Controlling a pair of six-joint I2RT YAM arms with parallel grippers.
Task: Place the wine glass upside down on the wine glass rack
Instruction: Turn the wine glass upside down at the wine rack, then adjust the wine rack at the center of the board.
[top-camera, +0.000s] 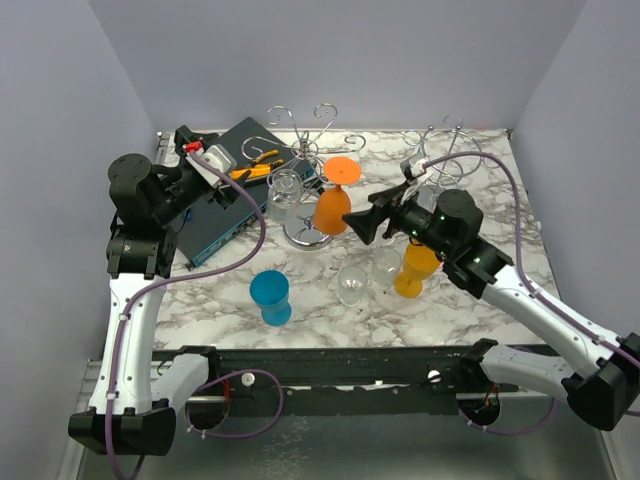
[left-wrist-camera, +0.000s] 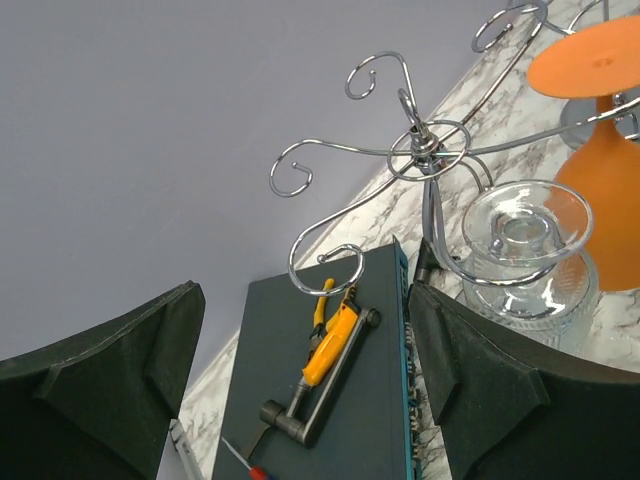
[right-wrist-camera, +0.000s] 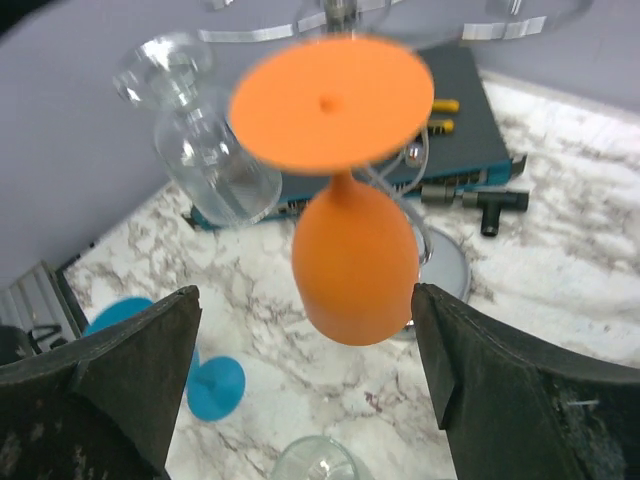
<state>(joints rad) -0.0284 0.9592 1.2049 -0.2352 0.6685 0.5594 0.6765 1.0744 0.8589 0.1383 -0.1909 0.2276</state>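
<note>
An orange wine glass (top-camera: 333, 203) hangs upside down from the chrome wine glass rack (top-camera: 303, 150), its foot uppermost. Next to it on the left hangs a clear glass (top-camera: 284, 195). My right gripper (top-camera: 358, 222) stands open just right of the orange glass. In the right wrist view the orange bowl (right-wrist-camera: 355, 260) shows between and beyond the wide-apart fingers of that gripper (right-wrist-camera: 305, 300), untouched; its foot looks blurred. My left gripper (top-camera: 222, 178) is open and empty over the dark box at the left. In its wrist view that gripper (left-wrist-camera: 305, 330) faces the rack hub (left-wrist-camera: 428, 150) and the clear glass (left-wrist-camera: 525, 230).
A dark box (top-camera: 225, 215) with yellow-handled tools lies left of the rack. A blue glass (top-camera: 270, 297) stands upright near the front. Two clear glasses (top-camera: 352, 283) (top-camera: 385, 265) and a yellow-orange glass (top-camera: 415, 270) stand under the right arm. A second rack (top-camera: 450, 150) stands at the back right.
</note>
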